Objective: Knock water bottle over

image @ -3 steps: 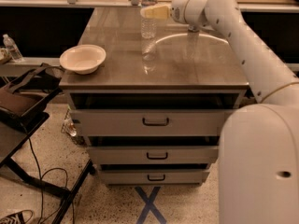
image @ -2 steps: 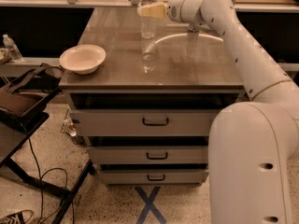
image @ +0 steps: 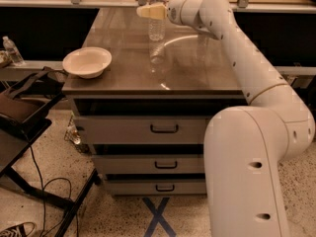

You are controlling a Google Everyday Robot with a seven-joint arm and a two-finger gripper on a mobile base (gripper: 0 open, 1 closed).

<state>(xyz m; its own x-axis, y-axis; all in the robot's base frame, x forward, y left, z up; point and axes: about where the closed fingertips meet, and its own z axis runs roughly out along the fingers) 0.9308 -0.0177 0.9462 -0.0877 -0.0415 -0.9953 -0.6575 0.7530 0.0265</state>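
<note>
Claw: your pale beige claw (image: pixel 144 11) points left at the far end of the counter, at the tip of the white robot arm (image: pixel 247 68). It lies across the upper part of the bottle. You cannot tell whether it is open or closed, or whether it touches the bottle.

Water bottle: the tall, slim, clear plastic water bottle (image: pixel 157 29) with a white cap stands upright near the far edge of the counter, about midway across. The claw hides a band of its upper body. Its cap sits close to the top edge of the view and is hard to pick out from the clutter behind.

Counter: the brown wood-grain counter (image: pixel 197 70) has a glossy top that shows a faint reflection of the bottle. Below it are three grey drawers (image: pixel 164 128) with dark handles.

Bowl: a round cream bowl (image: pixel 87 62) sits at the front left corner, well apart from the bottle.

Arm: its bulky lower section fills the lower right, is cut off by the bottom edge and hides the right ends of the drawers.

Left side: a small clear bottle (image: pixel 12 51) stands on a low ledge. Below it is a dark bag-like shape (image: pixel 22 107), too dim to make out.

Floor: a blue tape cross (image: pixel 158 216) lies in front of the drawers. A shoe (image: pixel 15 229) is cut off at the bottom left corner.
</note>
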